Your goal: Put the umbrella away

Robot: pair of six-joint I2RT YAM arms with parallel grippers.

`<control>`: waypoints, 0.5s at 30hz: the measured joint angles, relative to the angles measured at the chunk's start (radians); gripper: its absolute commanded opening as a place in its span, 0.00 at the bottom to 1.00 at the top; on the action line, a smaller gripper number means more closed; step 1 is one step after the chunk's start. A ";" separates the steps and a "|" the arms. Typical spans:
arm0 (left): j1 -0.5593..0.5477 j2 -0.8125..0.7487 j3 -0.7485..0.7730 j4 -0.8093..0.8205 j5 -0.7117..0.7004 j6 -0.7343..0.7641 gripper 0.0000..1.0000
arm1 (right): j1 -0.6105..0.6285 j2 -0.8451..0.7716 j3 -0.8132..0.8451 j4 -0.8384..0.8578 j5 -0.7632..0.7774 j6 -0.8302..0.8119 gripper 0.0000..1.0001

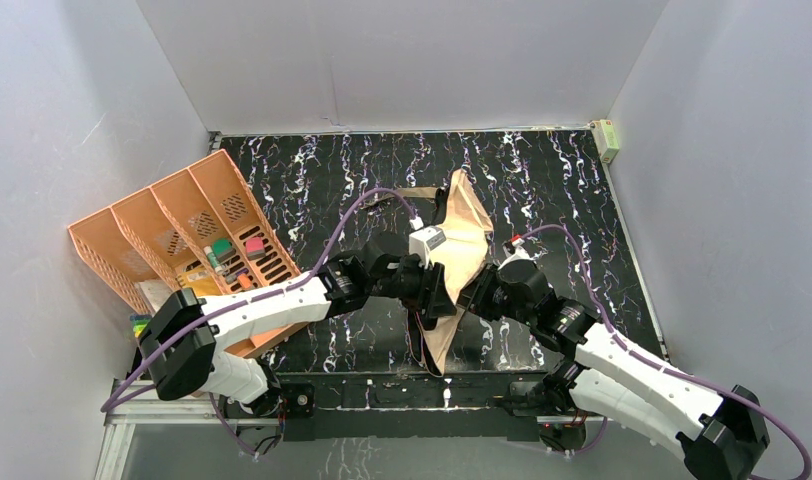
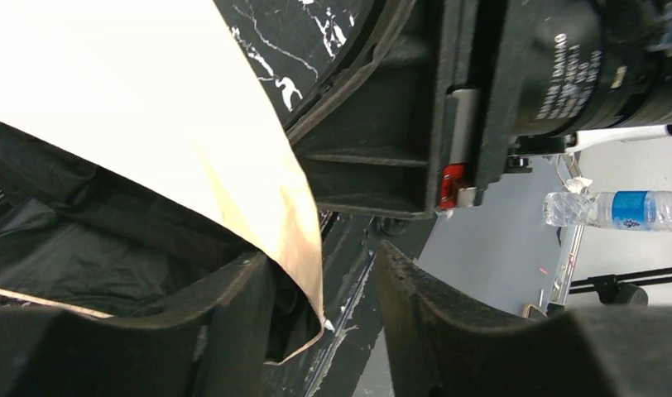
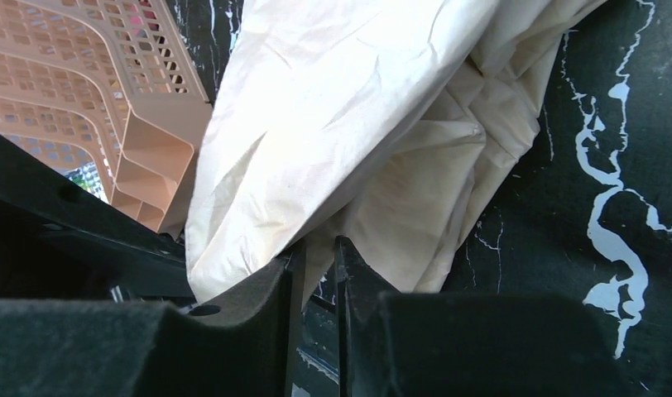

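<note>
Step in hand: gathering the loose canopy. The umbrella (image 1: 467, 235) lies collapsed but slack, neither rolled nor strapped, so I judge the task no further than its middle.
Umbrella's place: on the black marbled table (image 1: 582, 200), to the right of the orange desk organizer (image 1: 244, 205) and apart from it, with both arms meeting at its near half.
Strap: a tan strap (image 1: 414, 191) trails from the canopy's far end, on the side facing the organizer.
Left gripper (image 2: 324, 260): jaws partway apart with a clear gap. A tan corner of canopy hangs down into that gap, close against one finger (image 2: 233, 322). Nothing looks pinched.
Right gripper (image 3: 316, 248): jaws almost together, with a fold of pale canopy running down into the narrow slot between the tips. It is not yet clamped on the cloth.
Organizer in the right wrist view: its perforated orange wall (image 3: 93, 99) shows beyond the cloth, on the far side of the umbrella from that gripper.
Next move calls for: the left jaws to take hold of the hanging edge while the right grip closes. The cloth must then be drawn tight around the shaft before the strap can go round.
</note>
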 measured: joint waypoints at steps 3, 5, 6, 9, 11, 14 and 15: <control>0.000 0.000 -0.016 -0.001 -0.001 -0.004 0.33 | 0.000 0.000 0.000 0.007 -0.005 0.000 0.27; 0.000 0.000 -0.025 0.000 -0.005 -0.004 0.25 | 0.000 0.002 0.000 0.009 -0.009 0.001 0.27; 0.000 0.000 -0.028 0.000 -0.009 -0.006 0.22 | 0.000 0.002 0.000 0.010 -0.010 0.002 0.27; 0.000 0.000 -0.031 0.000 -0.026 -0.007 0.07 | 0.000 0.006 0.000 0.011 -0.011 0.004 0.27; 0.000 0.000 -0.031 -0.001 -0.045 -0.008 0.00 | 0.000 0.005 0.000 0.010 -0.010 0.004 0.27; 0.000 0.000 -0.025 -0.009 -0.072 -0.006 0.00 | 0.000 0.003 0.000 0.001 -0.005 0.003 0.29; 0.000 0.000 -0.020 -0.014 -0.079 -0.005 0.00 | 0.000 0.000 0.000 -0.005 0.002 0.003 0.30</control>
